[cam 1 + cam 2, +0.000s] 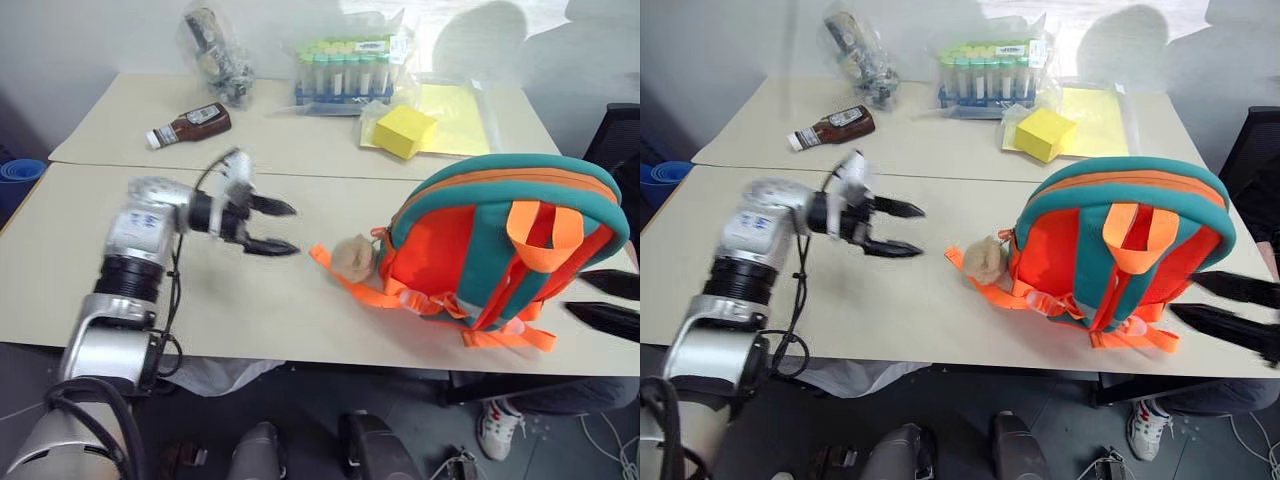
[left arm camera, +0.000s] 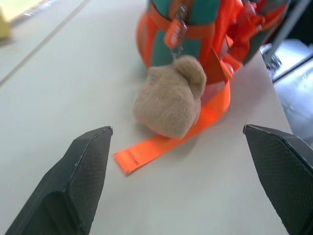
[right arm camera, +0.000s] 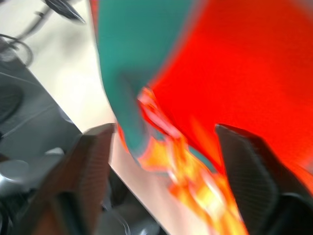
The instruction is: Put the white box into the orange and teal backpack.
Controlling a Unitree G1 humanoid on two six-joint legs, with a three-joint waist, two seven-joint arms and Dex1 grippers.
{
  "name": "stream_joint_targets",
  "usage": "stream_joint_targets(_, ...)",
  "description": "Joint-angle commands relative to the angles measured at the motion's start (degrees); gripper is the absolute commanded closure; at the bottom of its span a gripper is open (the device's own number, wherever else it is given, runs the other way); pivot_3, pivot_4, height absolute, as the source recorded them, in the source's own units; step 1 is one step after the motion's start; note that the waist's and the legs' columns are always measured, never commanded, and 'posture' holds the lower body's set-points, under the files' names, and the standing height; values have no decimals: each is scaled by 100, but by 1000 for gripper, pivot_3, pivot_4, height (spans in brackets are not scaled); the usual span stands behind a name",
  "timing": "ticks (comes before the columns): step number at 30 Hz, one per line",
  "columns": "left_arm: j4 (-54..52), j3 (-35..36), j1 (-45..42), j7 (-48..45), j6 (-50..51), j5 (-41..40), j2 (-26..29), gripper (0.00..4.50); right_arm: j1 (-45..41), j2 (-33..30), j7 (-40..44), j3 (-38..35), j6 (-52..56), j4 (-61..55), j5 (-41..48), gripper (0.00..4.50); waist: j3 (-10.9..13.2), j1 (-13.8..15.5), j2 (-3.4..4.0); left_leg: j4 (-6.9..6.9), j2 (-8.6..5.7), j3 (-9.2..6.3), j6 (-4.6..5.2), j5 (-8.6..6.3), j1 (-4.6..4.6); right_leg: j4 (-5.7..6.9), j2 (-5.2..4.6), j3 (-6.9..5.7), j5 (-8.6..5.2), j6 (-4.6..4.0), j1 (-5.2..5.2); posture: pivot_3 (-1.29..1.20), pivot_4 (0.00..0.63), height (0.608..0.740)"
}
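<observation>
Flanking backpack, spread pincers clear

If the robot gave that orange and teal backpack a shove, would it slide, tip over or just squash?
The orange and teal backpack looks like soft padded fabric, so a push would probably dent it first. It sits bulging near the table edge, so it might flop or slide off. Its loose orange straps and plush charm would likely drag along limply.

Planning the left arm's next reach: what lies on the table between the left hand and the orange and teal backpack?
Between the left hand and the orange and teal backpack: its tan plush charm and an orange webbing strap, as the left wrist view shows.
</observation>
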Motion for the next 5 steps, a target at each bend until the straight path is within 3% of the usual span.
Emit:
stream_joint_targets(1, -250, 510, -307, 205, 276, -304, 346, 0, 239, -159, 721, -755, -383, 855, -719, 12, 0, 0, -1, 0, -1, 0, 3, -2, 1, -5, -1, -6, 1, 1, 3, 0, 150, 740)
stream_joint_targets(5, -552, 726, -175, 367, 219, -454, 408, 0, 196, -18, 830, -701, -470, 993, -929, 12, -1, -7, 0, -4, 0, 0, 1, -6, 20, -19, -6, -11, 1, 3, 29, 0, 150, 740)
